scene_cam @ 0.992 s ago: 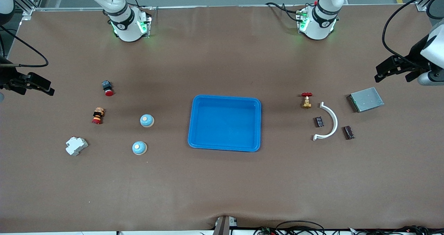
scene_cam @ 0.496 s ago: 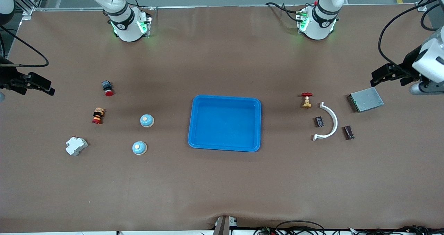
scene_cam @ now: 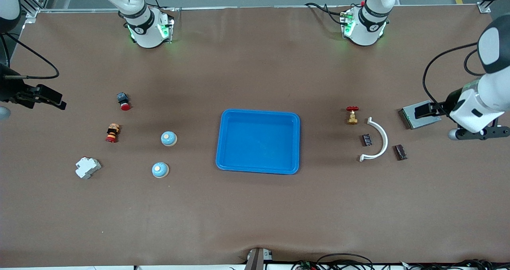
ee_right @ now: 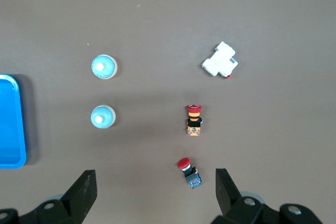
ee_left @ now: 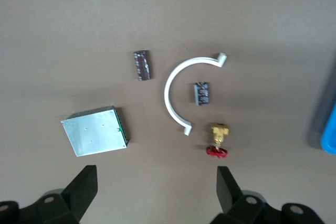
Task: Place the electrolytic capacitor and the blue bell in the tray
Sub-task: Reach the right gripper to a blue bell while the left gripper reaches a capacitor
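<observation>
The bright-blue tray [scene_cam: 258,142] lies empty at the table's middle; its edge shows in the right wrist view [ee_right: 10,124]. Two blue bells [scene_cam: 169,138] [scene_cam: 160,169] stand toward the right arm's end and show in the right wrist view [ee_right: 102,116] [ee_right: 104,67]. Two dark capacitors [scene_cam: 366,139] [scene_cam: 401,152] lie toward the left arm's end and show in the left wrist view [ee_left: 202,93] [ee_left: 142,65]. My left gripper [scene_cam: 423,110] [ee_left: 157,192] is open and empty over the grey box. My right gripper [scene_cam: 55,100] [ee_right: 155,195] is open and empty over the table's end.
A grey metal box [scene_cam: 418,122], a white curved piece [scene_cam: 385,136] and a brass valve with a red handle [scene_cam: 352,115] lie near the capacitors. A red push button [scene_cam: 123,101], a striped red-topped part [scene_cam: 112,133] and a white block [scene_cam: 87,167] lie near the bells.
My left gripper has come down over the grey box. My right gripper has barely shifted. Nothing on the table has moved.
</observation>
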Controlling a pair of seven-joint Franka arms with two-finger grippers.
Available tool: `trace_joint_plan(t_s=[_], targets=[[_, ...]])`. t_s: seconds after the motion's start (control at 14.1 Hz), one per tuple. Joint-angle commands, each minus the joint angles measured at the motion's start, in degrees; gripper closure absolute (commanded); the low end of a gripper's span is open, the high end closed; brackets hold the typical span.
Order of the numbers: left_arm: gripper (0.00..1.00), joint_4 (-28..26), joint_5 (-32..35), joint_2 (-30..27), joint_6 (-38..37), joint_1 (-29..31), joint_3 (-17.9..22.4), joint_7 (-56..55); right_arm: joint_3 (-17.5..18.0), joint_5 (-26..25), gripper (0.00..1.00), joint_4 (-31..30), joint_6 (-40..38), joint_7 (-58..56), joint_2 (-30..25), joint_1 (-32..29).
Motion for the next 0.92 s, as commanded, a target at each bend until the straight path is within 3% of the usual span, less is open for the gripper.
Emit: trace_joint_plan(t_s=[0.0,0.28,0.5,0.85], targets=[[0.00,1.02,1.15,3.85,2.67,0.75,0.01,-0.13,0.61,1.17,0.00,-5.89,3.97,1.22,-1.56,-0.32],[0.00,1.11,0.89,7.89,5.31,2.69,-0.16,0.48,0.87,2.84,0.00,-16.08,13.54,1.83,-3.23,0.29],[0.00,0.76,1.41,11.85,9.51,2.69,0.01,0.04,0.96,2.84,0.00,-22.94,21.72,8.58,-3.14,4.32],[0.00,-1.25,2.03,15.46,17.60,3.04,0.01,-0.13,0.96,2.75,0.00,-26.65,30.96,19.92,-0.61,11.35]])
